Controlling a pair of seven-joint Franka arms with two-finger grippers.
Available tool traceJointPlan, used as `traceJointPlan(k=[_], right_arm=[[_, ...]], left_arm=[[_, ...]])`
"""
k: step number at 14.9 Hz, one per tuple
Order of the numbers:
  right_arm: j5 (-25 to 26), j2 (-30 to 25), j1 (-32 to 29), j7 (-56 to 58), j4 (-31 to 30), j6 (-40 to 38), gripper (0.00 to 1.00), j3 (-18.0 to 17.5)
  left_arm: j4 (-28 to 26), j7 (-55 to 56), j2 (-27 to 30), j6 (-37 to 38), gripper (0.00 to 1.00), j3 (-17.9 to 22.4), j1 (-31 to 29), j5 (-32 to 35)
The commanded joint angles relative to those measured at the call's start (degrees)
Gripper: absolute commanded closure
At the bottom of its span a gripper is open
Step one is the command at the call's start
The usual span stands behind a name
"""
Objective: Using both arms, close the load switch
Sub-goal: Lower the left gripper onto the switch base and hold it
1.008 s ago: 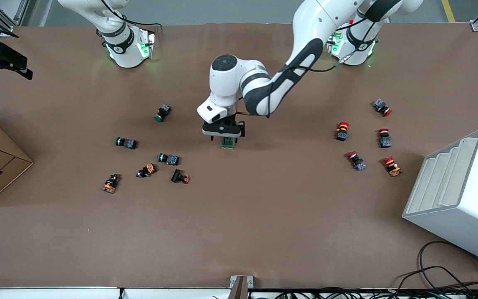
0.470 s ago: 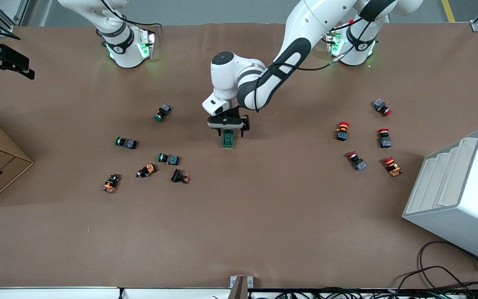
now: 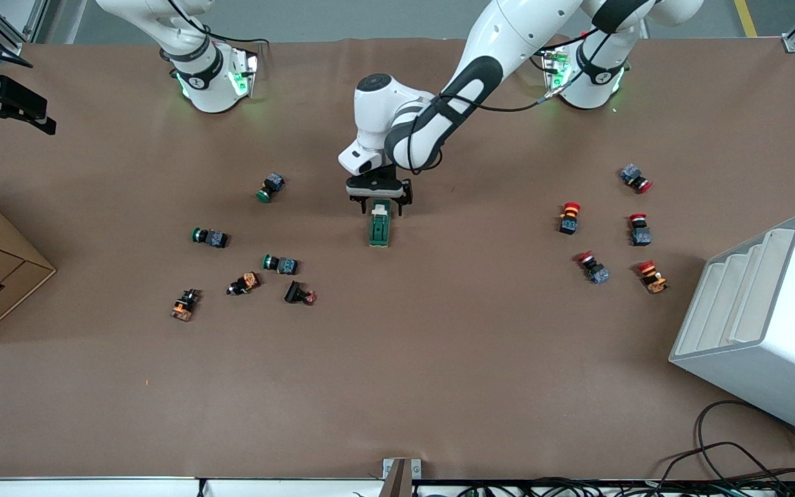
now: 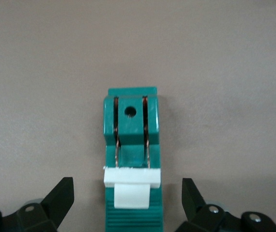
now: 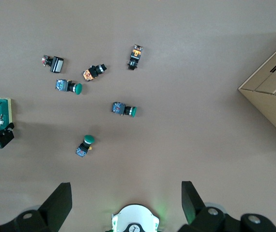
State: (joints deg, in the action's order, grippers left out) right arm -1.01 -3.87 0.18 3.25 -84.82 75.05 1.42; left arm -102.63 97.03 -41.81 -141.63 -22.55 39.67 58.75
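Over load switch [image 3: 379, 230]: left gripper [image 3: 379, 206] spread | right gripper [image 5: 123, 203] spread, waiting

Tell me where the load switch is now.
In the front view, the load switch lies flat near the middle of the table, just below the open left gripper, between the green push buttons and red ones.

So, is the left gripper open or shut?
Open: left gripper fingers stand apart, either side of the green block-shaped load switch.
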Motion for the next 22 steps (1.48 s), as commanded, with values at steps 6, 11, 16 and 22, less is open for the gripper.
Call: traceJointPlan(k=[6, 11, 16, 22], right_arm=[[0.05, 1.41, -0.62, 0.00, -0.26, 1.59, 0.00, -0.10], [0.40, 3.52, -0.80, 0.18, -0.17, 2.03, 0.00, -0.10], [0.75, 8.53, -1.41, 0.18, -0.17, 4.57, 0.00, 0.25], [0.49, 12.40, -2.29, -0.43, -0.25, 8.36, 0.00, 0.25]], left_arm=[[-3.27, 10.98, 1.12, -0.92, 0.01, -0.04, 2.34, 8.57], [-4.59, 17.13, 0.77, -1.01, 0.01, -0.04, 2.52, 15.51], [-4.59, 20.12, 0.42, -0.92, 0.01, -0.04, 2.60, 20.09], [-5.03, 26.18, -0.64, -0.22, 0.01, 0.13, 3.57, 28.68]])
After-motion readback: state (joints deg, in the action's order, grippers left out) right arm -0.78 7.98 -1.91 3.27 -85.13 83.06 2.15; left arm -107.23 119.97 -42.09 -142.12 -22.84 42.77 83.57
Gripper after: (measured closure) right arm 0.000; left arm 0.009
